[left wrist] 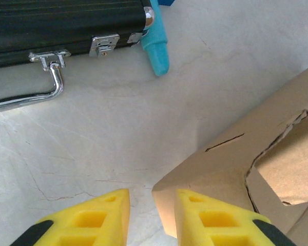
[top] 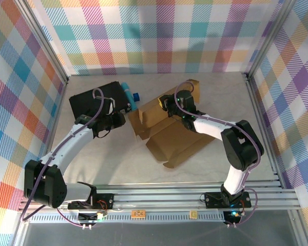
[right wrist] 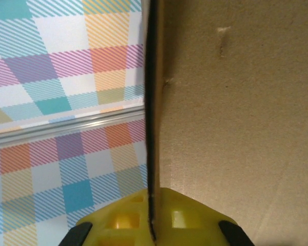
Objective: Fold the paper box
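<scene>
My left gripper [left wrist: 151, 220] stands narrowly parted and holds nothing. The left corner edge of the paper box [left wrist: 236, 164] sits just beside its right finger. The box lies partly unfolded mid-table. My right gripper [right wrist: 152, 220] is clamped on a raised flap's edge at the box's far side. Bare table [left wrist: 118, 128] lies open left of the box. Farther off, a blue tube [left wrist: 156, 48] rests against the black case [left wrist: 66, 20].

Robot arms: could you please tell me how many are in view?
2. The left arm comes from the near left, by the black case; the right arm from the near right, right claw shut on the paper box.
</scene>
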